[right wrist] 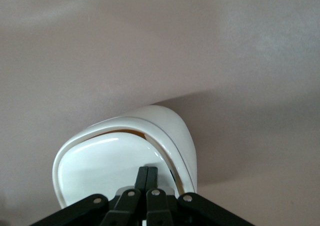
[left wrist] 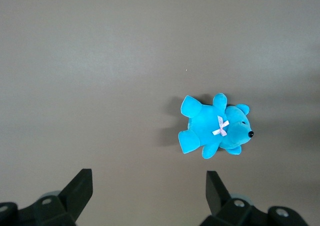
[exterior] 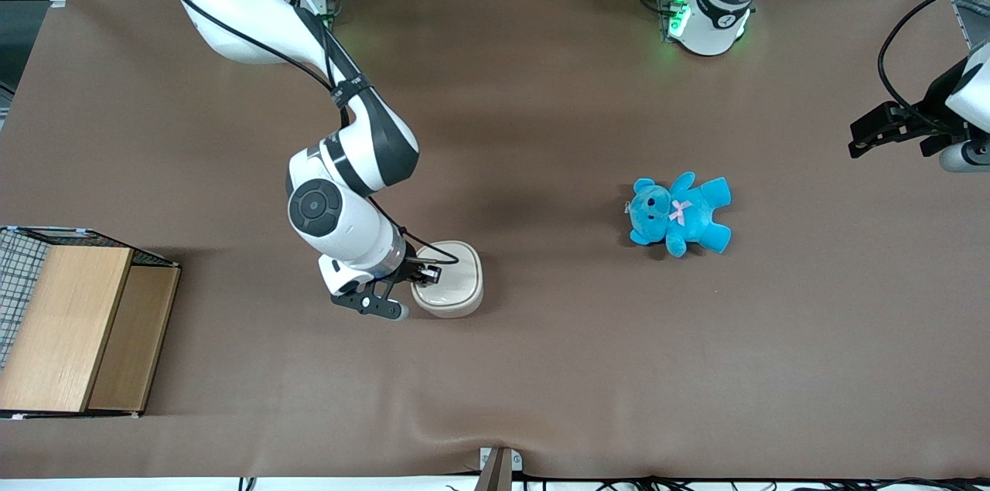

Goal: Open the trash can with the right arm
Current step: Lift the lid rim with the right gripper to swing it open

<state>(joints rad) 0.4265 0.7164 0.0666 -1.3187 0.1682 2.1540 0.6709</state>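
Note:
The trash can (exterior: 462,291) is a small cream-white rounded-square bin standing on the brown table, near the middle and closer to the front camera. My right arm (exterior: 352,158) reaches down over it. Its black gripper (exterior: 430,272) is shut, both fingers pressed together with nothing between them, and the tips rest on the lid. In the right wrist view the gripper (right wrist: 148,169) touches the glossy lid (right wrist: 95,166). The lid sits tilted inside the can's rim (right wrist: 176,131), and a thin tan gap (right wrist: 127,132) shows at the edge away from the fingers.
A blue teddy bear (exterior: 681,213) (left wrist: 215,128) lies on the table toward the parked arm's end. A wooden box with wire mesh (exterior: 77,329) stands at the working arm's end, near the table's front edge.

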